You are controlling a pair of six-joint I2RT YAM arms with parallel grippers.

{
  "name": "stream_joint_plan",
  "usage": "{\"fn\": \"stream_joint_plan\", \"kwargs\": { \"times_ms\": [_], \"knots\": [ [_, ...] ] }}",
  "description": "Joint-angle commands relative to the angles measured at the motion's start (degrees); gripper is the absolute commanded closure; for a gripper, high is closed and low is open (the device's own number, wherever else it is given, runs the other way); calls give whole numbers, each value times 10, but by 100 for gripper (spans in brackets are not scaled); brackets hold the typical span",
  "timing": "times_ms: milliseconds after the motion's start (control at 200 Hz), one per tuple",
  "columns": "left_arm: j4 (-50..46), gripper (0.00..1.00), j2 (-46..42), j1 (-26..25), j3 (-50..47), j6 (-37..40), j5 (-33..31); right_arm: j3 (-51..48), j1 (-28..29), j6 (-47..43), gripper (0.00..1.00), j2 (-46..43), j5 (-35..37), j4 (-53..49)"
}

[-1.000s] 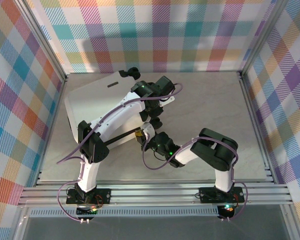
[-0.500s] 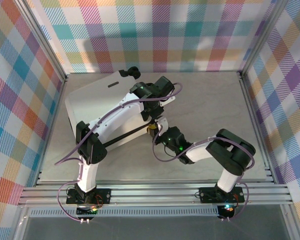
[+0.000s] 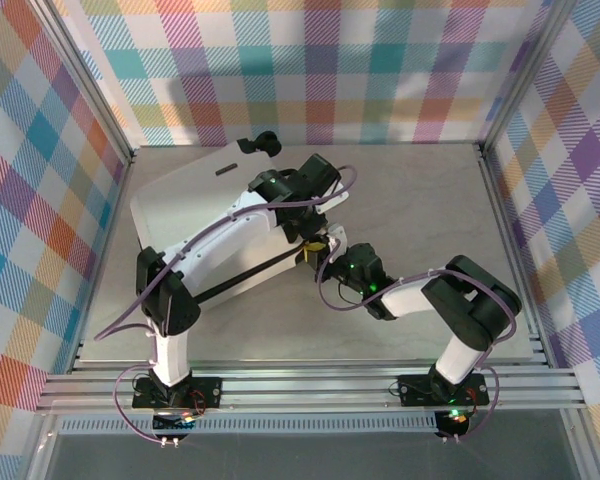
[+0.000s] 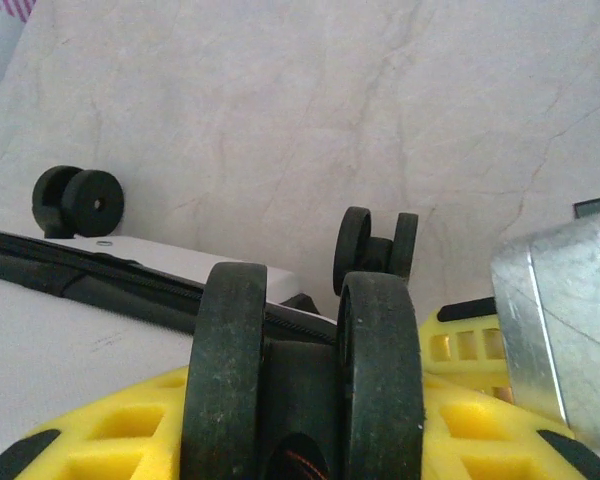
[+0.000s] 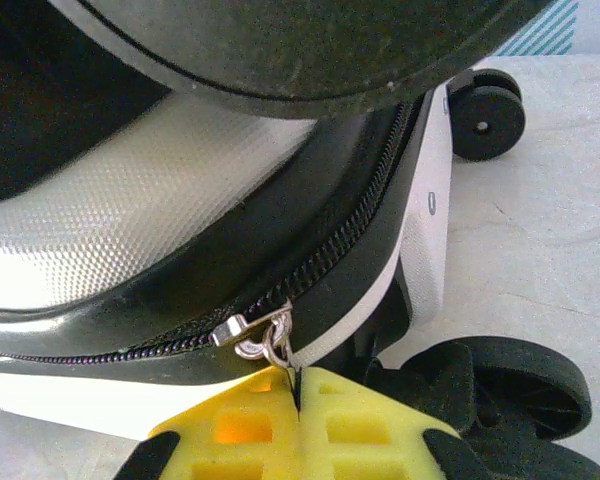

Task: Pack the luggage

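**Zipping the suitcase shut**

The white suitcase point(image 3: 185, 205) lies flat and closed on the left half of the surface point(image 3: 430, 200), wheels toward the middle. With the lid down, the job looks to be in its closing stage: running the zip round the black band.

The right gripper point(image 5: 298, 388) is pressed together on the metal zipper pull point(image 5: 263, 338), at a corner just above a wheel. The left gripper point(image 4: 300, 440) is clamped on a twin caster wheel point(image 4: 380, 380), apparently bracing the case.

The next move probably calls for a steady pull along the curve of the band while the left arm holds the case from sliding. Which stretch of zip is already closed cannot be told.

The left arm stretches diagonally across the lid, wrist bent down at the far corner. The right arm is folded, elbow out to the right, forearm low and reaching left.
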Motion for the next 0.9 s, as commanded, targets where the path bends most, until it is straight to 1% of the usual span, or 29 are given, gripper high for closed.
{"fn": "stream_joint_plan", "kwargs": {
  "times_ms": [0, 160, 225, 345, 400, 455, 545, 615, 715, 830, 900],
  "knots": [
    [-15, 100, -99, -12, 4, -63, 64, -24, -49, 37, 100, -26, 77, 0],
    [-14, 100, -117, -29, -29, -57, 81, -74, -49, 65, 100, -70, 50, -7],
    [-5, 100, -129, -36, -50, -54, 94, -90, -49, 63, 100, -100, 45, -34],
    [23, 100, -153, -36, -93, -50, 123, -92, -49, 26, 100, -179, 25, -138],
    [31, 100, -159, -36, -104, -48, 128, -77, -51, 8, 100, -219, 20, -215],
    [36, 100, -161, -36, -108, -46, 131, -62, -58, -4, 100, -251, 1, -291],
    [41, 100, -161, -36, -111, -37, 140, -49, -76, -20, 100, -282, -20, -344],
    [49, 100, -161, -36, -115, -30, 151, -35, -92, -31, 100, -283, -37, -361],
    [68, 100, -167, -36, -128, -21, 171, -6, -113, -48, 100, -255, -75, -375],
    [77, 100, -168, -36, -134, -20, 198, 21, -127, -57, 100, -213, -101, -361],
    [76, 100, -167, -36, -134, -20, 203, 37, -136, -56, 100, -185, -117, -349]
  ]
}}
